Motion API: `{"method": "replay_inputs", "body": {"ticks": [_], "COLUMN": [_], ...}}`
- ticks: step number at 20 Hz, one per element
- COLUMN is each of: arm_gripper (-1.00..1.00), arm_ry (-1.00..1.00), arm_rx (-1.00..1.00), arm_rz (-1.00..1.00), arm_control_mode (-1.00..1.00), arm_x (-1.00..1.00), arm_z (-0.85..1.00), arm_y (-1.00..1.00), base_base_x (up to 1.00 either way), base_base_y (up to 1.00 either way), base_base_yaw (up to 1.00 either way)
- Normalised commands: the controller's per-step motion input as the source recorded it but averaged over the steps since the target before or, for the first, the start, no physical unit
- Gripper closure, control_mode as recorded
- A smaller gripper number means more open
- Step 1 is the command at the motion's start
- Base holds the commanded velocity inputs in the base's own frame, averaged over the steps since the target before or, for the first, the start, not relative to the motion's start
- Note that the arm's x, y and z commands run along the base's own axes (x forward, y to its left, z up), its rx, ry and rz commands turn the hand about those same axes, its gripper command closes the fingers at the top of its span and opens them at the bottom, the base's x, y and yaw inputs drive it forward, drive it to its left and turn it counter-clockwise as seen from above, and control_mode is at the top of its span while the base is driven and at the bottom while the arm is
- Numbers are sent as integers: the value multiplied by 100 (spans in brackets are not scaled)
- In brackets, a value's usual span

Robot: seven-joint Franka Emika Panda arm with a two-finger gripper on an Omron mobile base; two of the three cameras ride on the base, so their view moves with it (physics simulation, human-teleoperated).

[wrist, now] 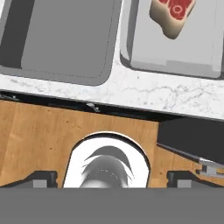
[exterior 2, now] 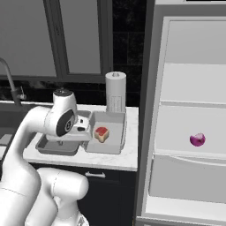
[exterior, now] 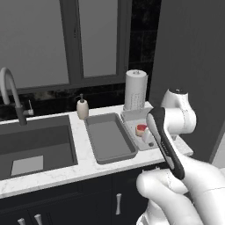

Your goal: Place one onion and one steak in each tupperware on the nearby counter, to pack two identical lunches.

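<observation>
Fingertips point(wrist: 41, 178) sit far apart at the bottom corners of the hand view, so the gripper point(wrist: 112, 178) is spread wide with nothing between its jaws, above the floor in front of the counter. Beyond the marble edge, one tupperware point(wrist: 61, 39) lies bare at upper left and the other tupperware point(wrist: 210, 48) at upper right holds a steak point(wrist: 171, 15). Farther off, in the right base view, a purple onion point(exterior 2: 197, 139) rests on a fridge shelf point(exterior 2: 185, 150) at the right, and a paper-towel roll point(exterior 2: 115, 90) stands behind the trays.

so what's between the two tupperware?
A bare strip of marble counter separates the empty tupperware from the one with the steak, in the hand view.
</observation>
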Motion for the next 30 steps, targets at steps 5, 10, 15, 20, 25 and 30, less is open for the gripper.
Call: {"method": "replay_inputs", "body": {"ticks": [5, 10, 15, 20, 25, 30], "arm_gripper": [-100, -100, -100, -100, -100, -100], "arm_ry": [-19, -13, 3, 0, 0, 0], "arm_rx": [0, 0, 1, 2, 0, 0], "arm_rz": [-1, -3, -16, -6, 0, 0], "arm_control_mode": [-100, -100, -100, -100, -100, 100], "arm_x": [-26, -49, -25, -14, -4, -9], "arm_z": [79, 66, 15, 9, 0, 0], "arm_y": [1, 0, 0, -2, 0, 0], "base_base_x": [0, 0, 0, 0, 0, -77], "base_base_y": [0, 0, 0, 0, 0, -11], "base_base_yaw": [0, 0, 0, 0, 0, 0]}}
